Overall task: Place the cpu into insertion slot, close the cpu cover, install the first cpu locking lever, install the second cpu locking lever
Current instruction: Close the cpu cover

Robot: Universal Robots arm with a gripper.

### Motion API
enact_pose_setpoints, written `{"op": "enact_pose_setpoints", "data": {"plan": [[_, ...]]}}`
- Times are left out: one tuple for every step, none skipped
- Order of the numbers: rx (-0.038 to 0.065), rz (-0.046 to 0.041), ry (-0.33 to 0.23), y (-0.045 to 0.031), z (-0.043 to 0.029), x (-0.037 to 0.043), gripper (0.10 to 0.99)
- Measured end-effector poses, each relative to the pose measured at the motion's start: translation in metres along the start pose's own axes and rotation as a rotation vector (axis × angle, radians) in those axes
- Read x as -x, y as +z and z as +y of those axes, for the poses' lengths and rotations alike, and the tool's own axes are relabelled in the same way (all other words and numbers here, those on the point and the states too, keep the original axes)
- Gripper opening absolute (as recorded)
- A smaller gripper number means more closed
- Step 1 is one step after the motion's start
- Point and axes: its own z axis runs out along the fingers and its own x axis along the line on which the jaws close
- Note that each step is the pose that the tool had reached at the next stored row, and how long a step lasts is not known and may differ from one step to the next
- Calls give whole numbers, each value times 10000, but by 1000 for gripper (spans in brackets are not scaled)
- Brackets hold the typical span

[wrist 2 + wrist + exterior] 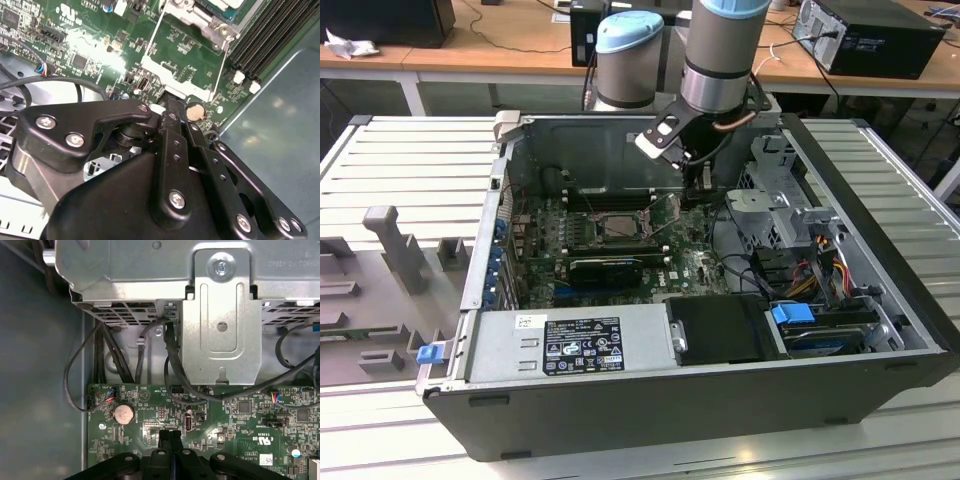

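We see the claw (pixel 168 439) with its fingers pressed together, gripping nothing, close over the green motherboard (pixel 235 420) near a round coin cell (pixel 123 413). The insertion slot (pixel 620 226) sits toward the exterior view's left of it, inside the open computer case (pixel 670 420).

Exterior view: insertion slot (pixel 620 226) too small to tell what's in it. PSU (pixel 570 345) hides mobo (pixel 695 265) edge at slot's 6 o'clock. Arm (pixel 720 50) cut off by frame edge at 12 o'clock. Second wrist view: cpu cover (pixel 192 15) cut off by edge; gripper (pixel 172 106) body blocks mobo strip under it.
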Motion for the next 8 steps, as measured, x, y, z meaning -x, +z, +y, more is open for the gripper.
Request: {"op": "enact_pose_setpoints", "data": {"plan": [[0,2,0,1,-13,1,106],[-1,1,-1,1,-15,1,106],[-1,0,1,1,-20,0,106],[-1,0,0,1,-31,0,106],[-1,0,0,1,-41,0,106],[-1,1,1,1,-49,1,106],[-1,1,1,1,-61,1,106],[-1,1,0,0,-67,1,106]]}}
